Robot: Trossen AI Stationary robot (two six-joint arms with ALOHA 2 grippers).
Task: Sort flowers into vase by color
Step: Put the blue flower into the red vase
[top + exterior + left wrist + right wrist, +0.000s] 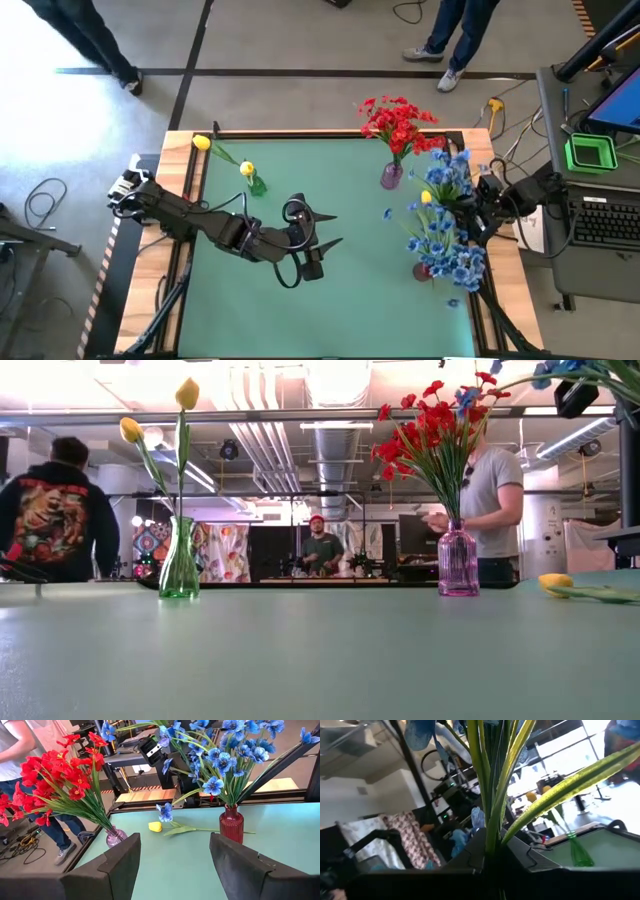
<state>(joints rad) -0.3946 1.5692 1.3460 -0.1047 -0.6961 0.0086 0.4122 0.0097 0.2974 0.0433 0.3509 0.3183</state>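
A green vase (257, 185) (179, 572) holds two yellow flowers. Red flowers (398, 122) stand in a purple vase (391, 177) (115, 837), and blue flowers (227, 755) fill a red vase (231, 823) (423, 270). One yellow flower (155, 826) (427, 198) (555, 582) lies flat on the mat between those two vases. My left gripper (330, 229) (175, 840) is open over the middle of the table, facing the lying flower from a distance. My right gripper (470, 212) (490, 857) is raised among the blue blooms by the right edge, shut on green stems. My right gripper pinches a small bundle of green stems and leaves (490, 832) between its two fingers, which lie across them. The stems rise out of the hold with blue blossoms (420, 732) at their far ends. They are lifted well clear of the table (600, 372).
The green mat (350, 300) is bare in its near half but for the red vase at the right. A blue blossom (388, 212) on a long stem from the red vase hangs in the air near the purple vase. People stand beyond the far edge (455, 40). A laptop and a green box (590, 153) sit off the right side.
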